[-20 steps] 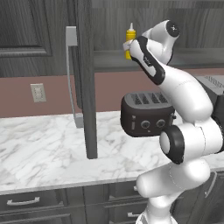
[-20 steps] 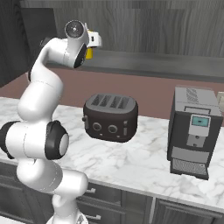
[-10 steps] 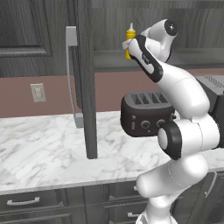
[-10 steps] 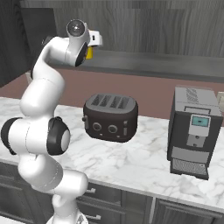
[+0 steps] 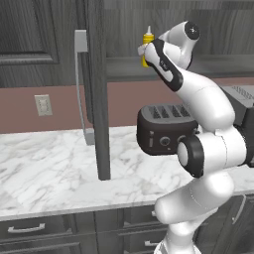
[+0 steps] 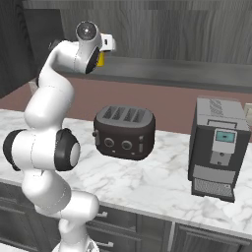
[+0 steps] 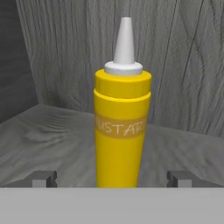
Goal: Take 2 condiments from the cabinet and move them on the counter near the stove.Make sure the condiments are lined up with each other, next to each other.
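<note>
A tall yellow squeeze bottle (image 7: 122, 127) with a white pointed nozzle, one of the condiments, stands upright on the shelf (image 7: 48, 135) inside the dark grey cabinet (image 5: 124, 20). My gripper (image 7: 111, 179) is open, level with the bottle's lower body, one fingertip at each side and apart from it. From the base, the bottle (image 5: 147, 43) (image 6: 101, 59) peeks out beside my raised hand. The cabinet door (image 5: 96, 99) with its silver bar handle (image 5: 79, 84) stands swung open over the white marble counter (image 5: 49, 168). The stove is out of view.
A black toaster (image 5: 166, 129) (image 6: 124, 132) sits on the counter right under my arm. A grey coffee machine (image 6: 216, 147) stands to the right. The open door's edge juts out left of the arm. Dark drawers (image 5: 30, 230) run below the counter.
My hand has edged a little further into the cabinet toward the yellow bottle. The jaws stayed wide and the bottle has not moved.
</note>
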